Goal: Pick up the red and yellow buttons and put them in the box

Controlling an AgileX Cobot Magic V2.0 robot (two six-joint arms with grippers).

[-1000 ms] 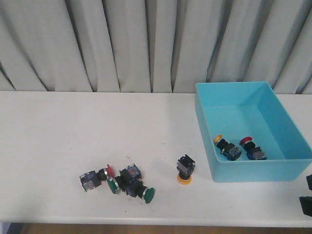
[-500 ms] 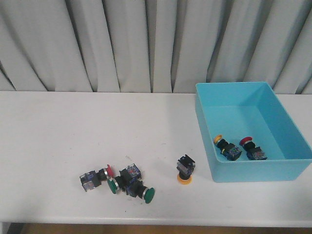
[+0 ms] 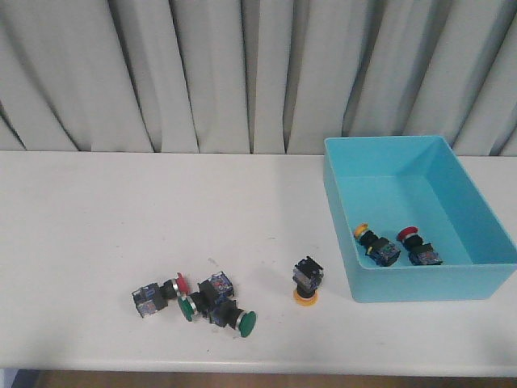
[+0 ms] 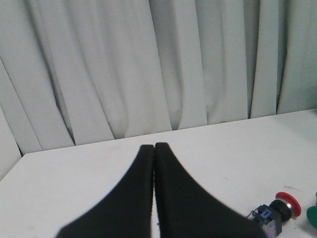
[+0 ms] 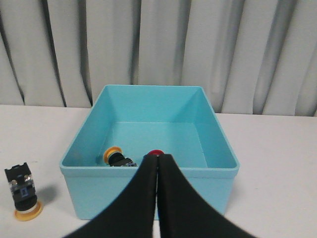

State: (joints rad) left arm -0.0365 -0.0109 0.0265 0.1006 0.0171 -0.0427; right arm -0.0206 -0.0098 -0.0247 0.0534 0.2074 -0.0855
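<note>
A: Turquoise box [image 3: 485, 279] on the white table [image 3: 97, 210], and inside it a yellow-capped button [image 3: 373, 242] and a red-capped button [image 3: 418, 246] lie on their sides, caps aimed at the box's far-left corner.

B: Just left of the box, another yellow button [image 3: 307, 283] stands cap-down, body straight up. Further left, a red button [image 3: 157, 294] lies flat, cap pointing toward the box, beside two green buttons [image 3: 218, 309].

A: Grippers?

B: Left gripper [image 4: 154, 147] pressed closed, empty. Right gripper [image 5: 158, 157] the same, hanging in front of the box.
</note>
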